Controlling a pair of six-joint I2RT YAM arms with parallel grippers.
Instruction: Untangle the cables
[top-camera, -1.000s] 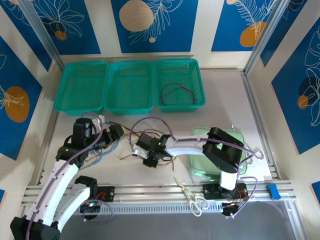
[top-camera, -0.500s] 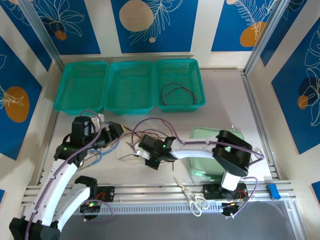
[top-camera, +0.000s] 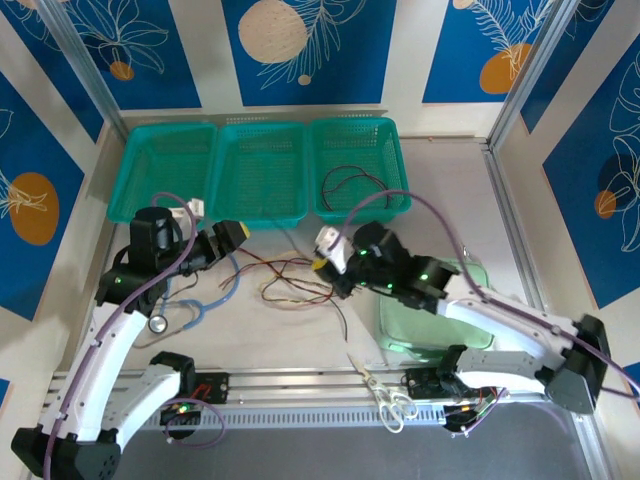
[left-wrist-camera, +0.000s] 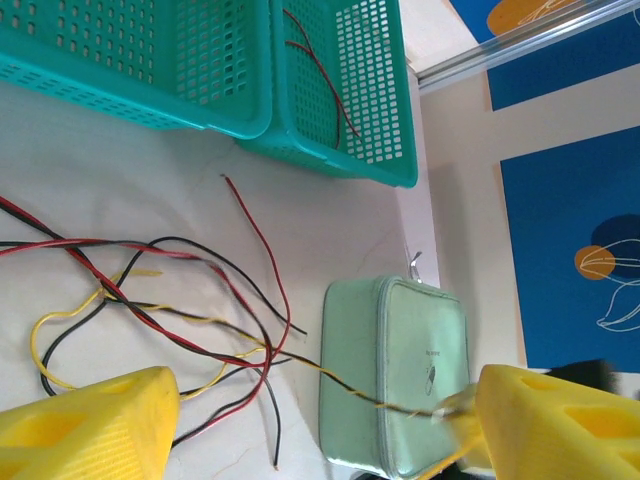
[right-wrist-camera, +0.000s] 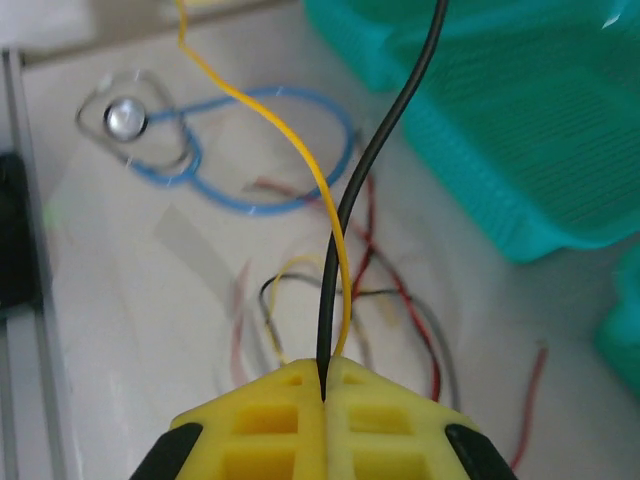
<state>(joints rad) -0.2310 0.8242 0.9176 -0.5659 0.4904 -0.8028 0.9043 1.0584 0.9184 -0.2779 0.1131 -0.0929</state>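
Observation:
The cables lie in a loose red, black and yellow tangle on the white table, between my two grippers. My right gripper hangs above the tangle's right side. In the right wrist view it is shut on a black cable and a thin yellow cable, both rising out of the closed fingers. My left gripper stands left of the tangle; its yellow fingers are wide apart with nothing between them. A twisted yellow-black strand crosses the mint case towards its right finger.
Three teal baskets line the back; the right one holds a red-and-black cable. A light-blue stethoscope lies at the left. The mint case sits at the right, and scissors lie on the front rail.
My right gripper has lifted up and back away from the table, drawing the black and yellow cables out of the tangle. My left gripper has moved back and slightly left, uncovering the stethoscope.

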